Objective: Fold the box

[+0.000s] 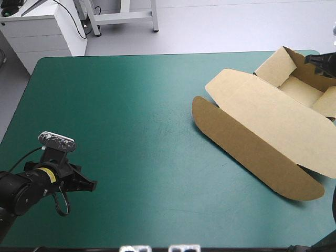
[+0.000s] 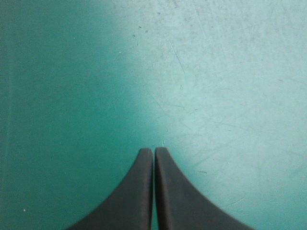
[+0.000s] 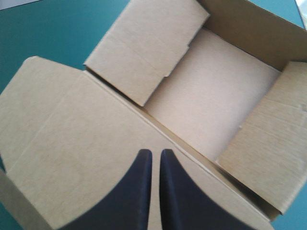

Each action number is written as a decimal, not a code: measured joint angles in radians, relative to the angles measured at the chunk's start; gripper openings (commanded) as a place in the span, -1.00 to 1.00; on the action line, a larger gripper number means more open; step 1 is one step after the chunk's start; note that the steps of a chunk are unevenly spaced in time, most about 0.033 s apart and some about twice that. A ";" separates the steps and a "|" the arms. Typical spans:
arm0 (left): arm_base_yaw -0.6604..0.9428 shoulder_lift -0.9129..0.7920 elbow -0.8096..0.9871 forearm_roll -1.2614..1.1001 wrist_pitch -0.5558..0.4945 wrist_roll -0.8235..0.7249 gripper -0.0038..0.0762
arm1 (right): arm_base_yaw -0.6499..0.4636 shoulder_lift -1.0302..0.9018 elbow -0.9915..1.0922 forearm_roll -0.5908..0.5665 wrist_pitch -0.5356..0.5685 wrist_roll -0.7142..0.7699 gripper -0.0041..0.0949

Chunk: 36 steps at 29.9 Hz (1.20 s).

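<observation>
Box (image 1: 262, 110), right edge out of view; left end effector (image 2: 153, 149), right end effector (image 3: 156, 151) both clenched.

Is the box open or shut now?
Open: the box has its walls raised, its inside floor bare, and the lid lying flat beside it.

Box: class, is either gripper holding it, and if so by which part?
Nothing is held. The left gripper is shut over bare teal-green cover; the right gripper hangs shut above the box.
</observation>
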 measured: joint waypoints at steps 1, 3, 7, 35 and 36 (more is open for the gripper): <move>0.000 0.000 0.000 -0.005 -0.005 0.000 -0.92 | 0.025 -0.009 0.000 0.000 0.000 -0.008 -0.93; 0.000 0.000 0.000 -0.010 -0.013 0.000 -0.92 | 0.073 -0.027 0.000 -0.001 0.000 -0.017 -0.93; 0.000 0.000 0.001 -0.015 -0.025 -0.001 -0.92 | 0.182 -0.068 0.000 -0.013 0.000 -0.024 -0.93; 0.000 0.000 0.174 -0.086 -0.233 -0.001 -0.92 | 0.572 -0.880 1.090 -0.136 -0.411 0.036 -0.92; 0.000 0.000 0.177 -0.089 -0.238 -0.001 -0.92 | 0.572 -0.909 1.121 -0.137 -0.420 0.036 -0.92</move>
